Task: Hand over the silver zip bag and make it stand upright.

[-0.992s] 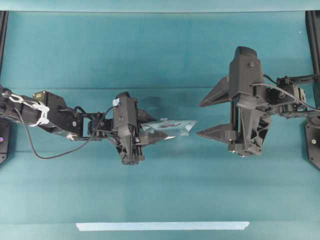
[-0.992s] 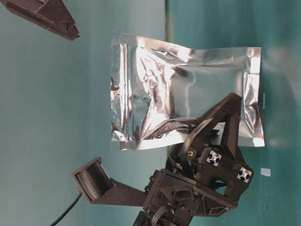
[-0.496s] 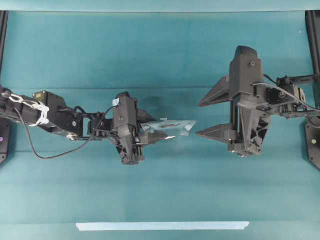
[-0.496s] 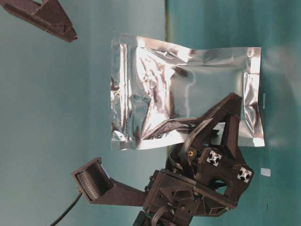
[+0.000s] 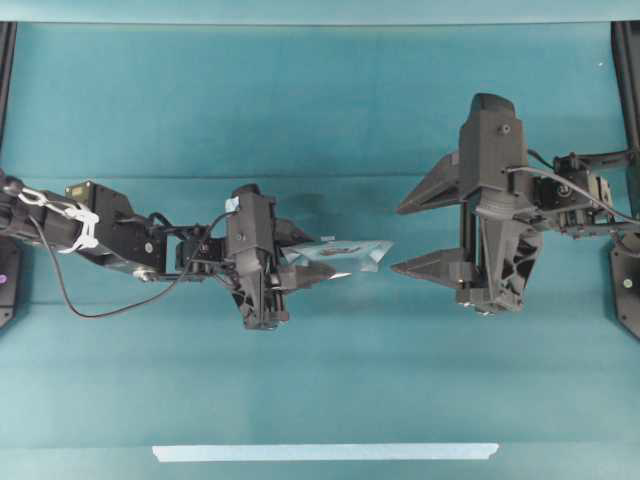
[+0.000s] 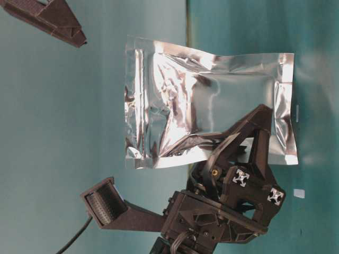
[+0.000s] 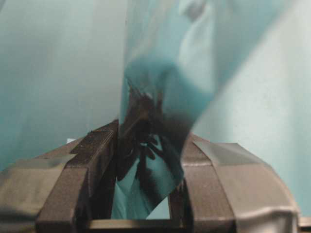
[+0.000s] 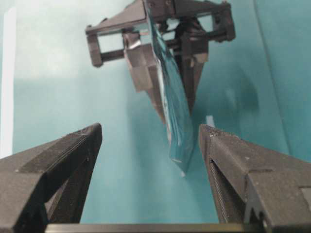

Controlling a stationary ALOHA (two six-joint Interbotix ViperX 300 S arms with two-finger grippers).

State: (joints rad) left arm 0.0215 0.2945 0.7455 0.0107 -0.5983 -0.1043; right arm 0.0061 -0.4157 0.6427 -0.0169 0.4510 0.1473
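Your left gripper (image 5: 322,271) is clamped on the shiny, crinkled silver foil zip bag (image 5: 345,253), holding it in the air between the arms. Your right gripper (image 5: 415,232) waits nearby, fingers wide apart and empty; this looks like mid-handover, so next bring them around the bag's free end.

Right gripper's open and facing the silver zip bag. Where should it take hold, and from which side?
Take the free end of the silver zip bag, the edge pointing at the right gripper. Come straight in along its length; the left gripper pinches the other end, and the bag hangs edge-on between the open jaws.
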